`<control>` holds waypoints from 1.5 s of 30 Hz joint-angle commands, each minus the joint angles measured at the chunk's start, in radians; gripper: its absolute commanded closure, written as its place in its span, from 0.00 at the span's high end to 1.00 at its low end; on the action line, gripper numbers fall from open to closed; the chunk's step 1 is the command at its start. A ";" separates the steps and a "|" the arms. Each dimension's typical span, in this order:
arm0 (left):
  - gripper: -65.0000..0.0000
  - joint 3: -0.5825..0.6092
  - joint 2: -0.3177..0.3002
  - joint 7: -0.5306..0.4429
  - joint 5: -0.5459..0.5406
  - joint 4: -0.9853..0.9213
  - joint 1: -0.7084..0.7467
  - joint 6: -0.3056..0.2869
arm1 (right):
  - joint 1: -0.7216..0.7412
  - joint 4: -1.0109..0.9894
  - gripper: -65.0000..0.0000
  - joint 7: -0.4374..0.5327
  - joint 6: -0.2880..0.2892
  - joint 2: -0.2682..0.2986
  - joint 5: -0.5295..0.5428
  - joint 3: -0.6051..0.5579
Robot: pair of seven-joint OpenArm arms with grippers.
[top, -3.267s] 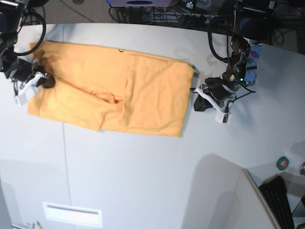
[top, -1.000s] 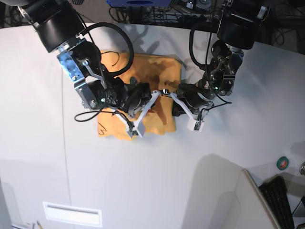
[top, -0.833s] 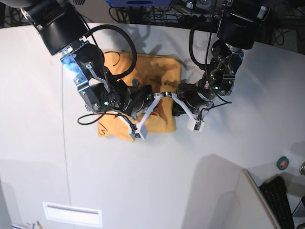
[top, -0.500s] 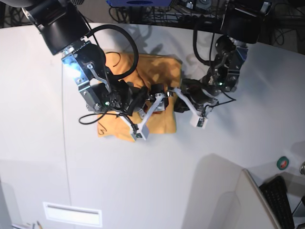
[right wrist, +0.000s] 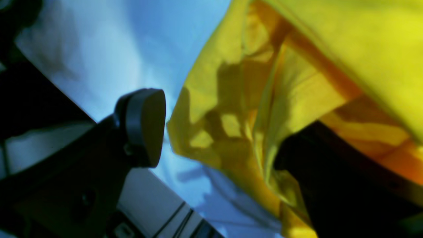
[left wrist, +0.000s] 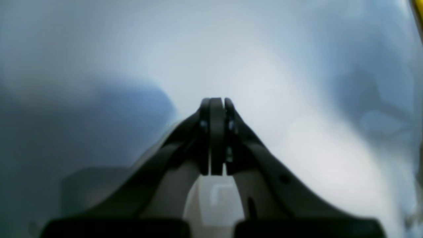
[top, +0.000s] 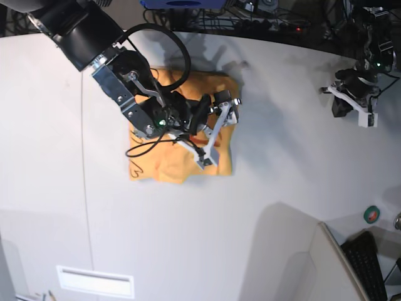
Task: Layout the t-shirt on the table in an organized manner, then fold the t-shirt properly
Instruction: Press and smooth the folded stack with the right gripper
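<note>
A folded orange-yellow t-shirt [top: 182, 135] is lying on the white-grey counter [top: 276, 188], bunched into a compact rectangle with a small black marking at one corner. The right gripper [top: 216, 128] is hovering over the shirt's edge with its jaws spread wide — one white finger reaching toward the shirt's upper corner, the other angling down across the cloth. In the right wrist view, crumpled yellow fabric [right wrist: 297, 82] is sitting between the jaws, draping against the far one, while the near dark pad [right wrist: 145, 127] is standing apart from the cloth; nothing is being pinched. The left gripper [top: 354, 103] is sitting well apart from the shirt, over bare counter. In the left wrist view its jaws are pressed together — the dark fingertips [left wrist: 214, 132] meeting with nothing between them, only blurred pale counter [left wrist: 297, 99] beyond.
</note>
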 commanded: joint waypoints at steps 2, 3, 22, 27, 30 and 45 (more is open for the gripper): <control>0.00 -0.027 -0.016 -0.022 -0.010 0.011 0.002 0.000 | 0.033 0.020 0.65 0.014 0.004 -0.012 0.018 -0.031; 0.00 -0.028 -0.016 -0.014 -0.010 0.005 0.002 -0.002 | 0.033 0.026 0.65 0.012 0.004 -0.013 0.018 -0.041; 0.00 -0.030 -0.010 0.027 -0.010 -0.011 -0.010 -0.002 | 0.016 0.359 0.00 0.118 -0.361 0.344 0.018 -0.057; 0.00 -0.030 -0.008 0.027 -0.010 -0.011 -0.007 -0.002 | 0.044 0.212 0.00 0.159 -0.353 0.338 0.018 -0.063; 0.00 -0.030 -0.008 0.027 -0.010 -0.011 -0.005 -0.002 | 0.039 0.198 0.00 0.159 -0.284 0.323 0.018 -0.064; 0.00 -0.030 -0.010 0.027 -0.010 -0.011 -0.007 -0.002 | -0.034 0.297 0.00 0.153 -0.235 0.292 0.018 -0.314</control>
